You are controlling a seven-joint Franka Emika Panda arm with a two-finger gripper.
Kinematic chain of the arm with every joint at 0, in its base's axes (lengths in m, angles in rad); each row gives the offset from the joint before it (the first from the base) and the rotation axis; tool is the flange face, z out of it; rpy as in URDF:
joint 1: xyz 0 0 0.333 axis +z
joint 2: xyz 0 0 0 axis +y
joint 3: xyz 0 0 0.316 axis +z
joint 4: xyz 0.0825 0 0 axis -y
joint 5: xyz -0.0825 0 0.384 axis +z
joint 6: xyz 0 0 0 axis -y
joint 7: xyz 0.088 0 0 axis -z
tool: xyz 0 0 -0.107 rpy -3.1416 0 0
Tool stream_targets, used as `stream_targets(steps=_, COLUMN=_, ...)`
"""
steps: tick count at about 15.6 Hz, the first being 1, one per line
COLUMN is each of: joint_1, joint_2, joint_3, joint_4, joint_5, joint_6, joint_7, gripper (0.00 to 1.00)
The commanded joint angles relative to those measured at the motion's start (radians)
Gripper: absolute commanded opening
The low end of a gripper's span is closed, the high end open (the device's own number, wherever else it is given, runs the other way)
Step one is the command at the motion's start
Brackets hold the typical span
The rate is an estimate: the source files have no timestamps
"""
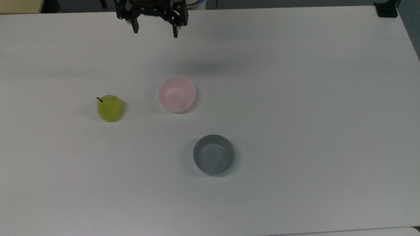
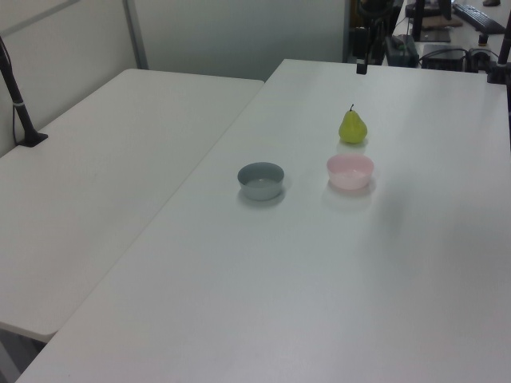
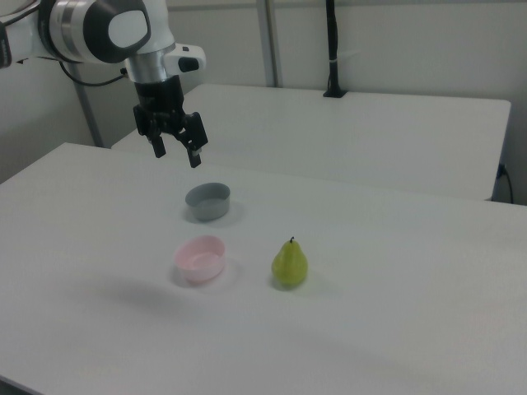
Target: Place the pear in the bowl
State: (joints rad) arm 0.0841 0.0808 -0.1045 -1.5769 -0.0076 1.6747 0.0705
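The yellow-green pear point(image 1: 110, 108) stands upright on the white table, its dark stem pointing up, in the top view's left half. The pale pink bowl point(image 1: 177, 95) sits empty to the pear's right in the top view, a short gap between them. My gripper point(image 1: 155, 32) hangs open and empty high above the table's far edge, well away from both. In the right view the gripper point(image 3: 177, 155) hovers above and behind the pink bowl point(image 3: 200, 259), with the pear point(image 3: 290, 263) to the bowl's right. In the left view the pear point(image 2: 353, 128) stands just behind the pink bowl point(image 2: 350, 171).
An empty grey bowl point(image 1: 213, 154) sits nearer the top view's bottom, right of the pink bowl. A second white table point(image 2: 96, 159) adjoins this one. A black clamped post point(image 1: 387, 9) stands at the top view's upper right corner.
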Motion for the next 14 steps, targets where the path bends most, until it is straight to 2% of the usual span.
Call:
stream_targets(steps=1, joint_1=-0.003, joint_2=-0.026, joint_3=0.009, joint_4=-0.021, joint_5=-0.020, joint_6=-0.023, joint_7=-0.023, gripper=1.00)
stream_targets(steps=8, joint_1=-0.007, joint_2=-0.024, joint_3=0.003, joint_4=-0.022, joint_5=-0.020, joint_6=-0.018, joint_7=-0.031, gripper=1.00)
stream_targets(steps=11, joint_1=-0.014, joint_2=-0.010, joint_3=-0.003, joint_4=-0.018, joint_5=-0.020, joint_6=-0.013, joint_7=-0.144, gripper=1.00)
stream_targets(steps=14, joint_1=-0.061, joint_2=0.013, joint_3=-0.003, joint_4=-0.018, joint_5=-0.020, joint_6=0.014, joint_7=-0.227, gripper=1.00)
